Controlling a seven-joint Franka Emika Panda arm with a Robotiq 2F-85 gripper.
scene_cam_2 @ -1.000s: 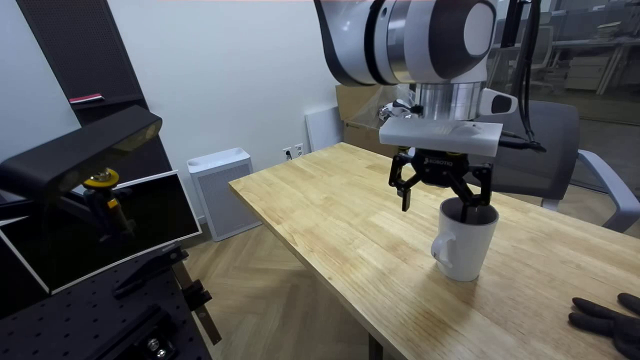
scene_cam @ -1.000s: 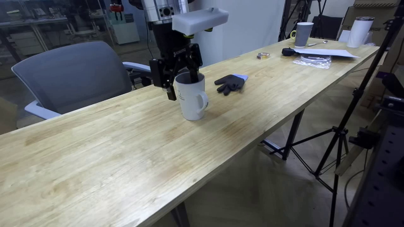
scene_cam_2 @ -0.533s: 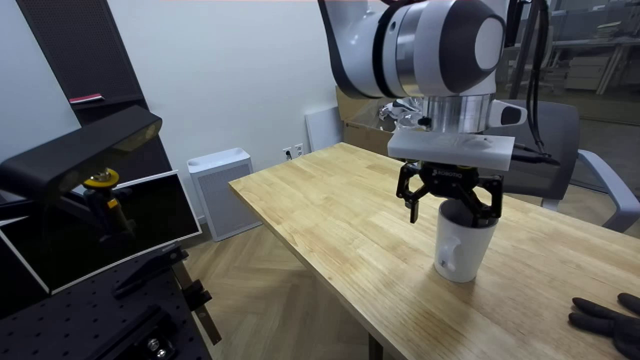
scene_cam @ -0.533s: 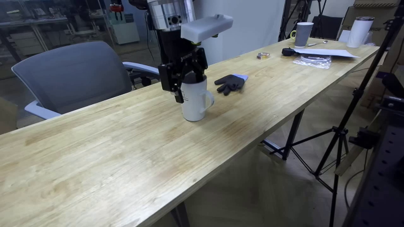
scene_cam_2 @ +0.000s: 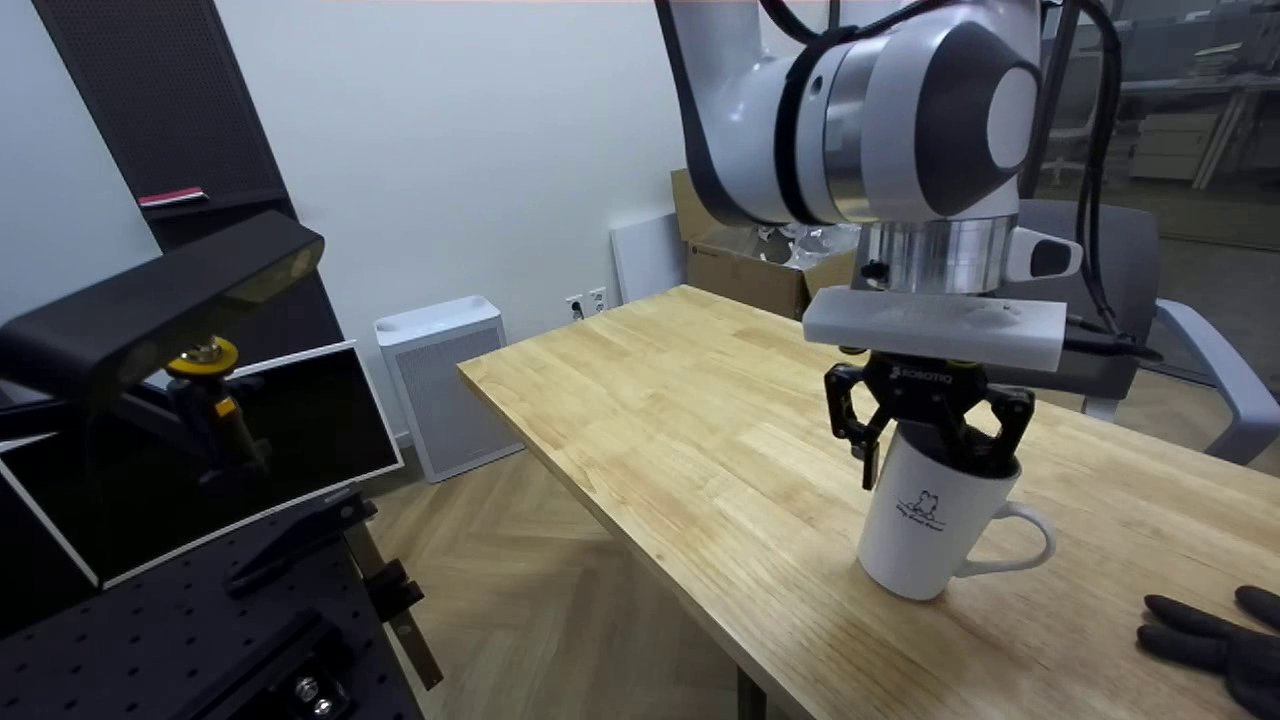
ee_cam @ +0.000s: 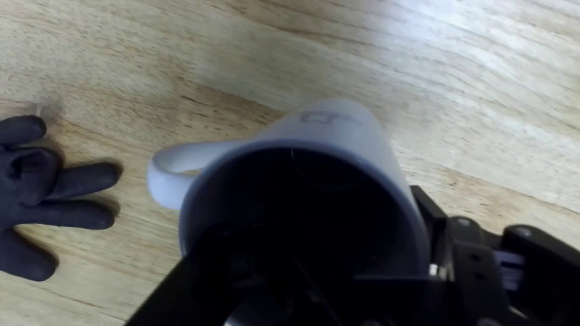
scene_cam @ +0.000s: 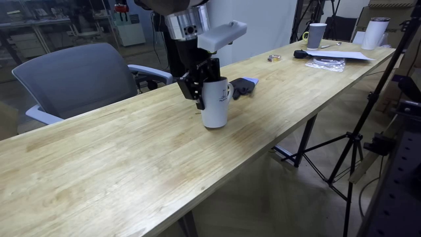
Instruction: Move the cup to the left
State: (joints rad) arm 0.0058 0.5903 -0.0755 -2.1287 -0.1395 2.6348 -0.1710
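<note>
The cup is a white mug with a small dark print. It stands on the table in both exterior views [scene_cam: 215, 108] [scene_cam_2: 925, 520] and appears tilted. Its handle points toward the dark glove. My gripper [scene_cam_2: 928, 468] is partly open and low over the mug, with one finger inside the mouth and one outside, close against the wall. It also shows in the other exterior picture of the scene [scene_cam: 208, 93]. In the wrist view the mug [ee_cam: 335, 124] fills the middle and the outer finger is at its right. The inner finger is lost in the dark mouth of the mug.
A dark glove [scene_cam: 242, 87] lies near the handle side of the mug. A grey cup with a yellow handle [scene_cam: 316, 36], a white tumbler [scene_cam: 375, 34] and papers [scene_cam: 340, 55] are at the table's far end. A chair [scene_cam: 79, 79] stands along one side.
My gripper has moved down and to the right in both exterior views. The mug has turned, its print now facing outward, shifted a little and tipped more. The gripper has partly closed.
</note>
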